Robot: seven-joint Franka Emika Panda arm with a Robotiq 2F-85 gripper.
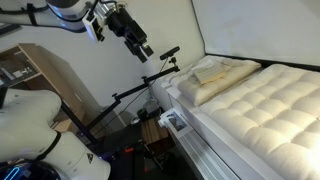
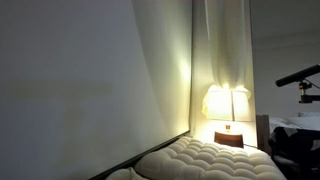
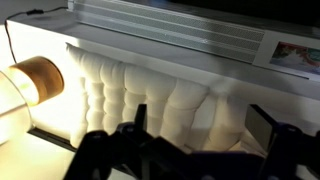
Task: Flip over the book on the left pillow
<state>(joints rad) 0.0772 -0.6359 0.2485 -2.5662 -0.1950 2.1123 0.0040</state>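
Plump cream pillows (image 1: 213, 91) lie at the head of the bed in an exterior view. A thin, flat pale shape on top of them (image 1: 226, 69) looks like the book, but it is too small to be sure. My gripper (image 1: 146, 50) hangs in the air above the pillows. In the wrist view the gripper (image 3: 200, 122) is open and empty, with the quilted mattress side (image 3: 150, 95) between its fingers. The book is not visible in the wrist view.
The quilted mattress (image 1: 270, 110) fills the right side and also shows in the other exterior view (image 2: 215, 160). A lit lamp (image 2: 228, 104) stands by the bed and also shows in the wrist view (image 3: 35, 78). A black stand (image 1: 140, 88) and a wooden shelf (image 1: 25, 65) stand left of the bed.
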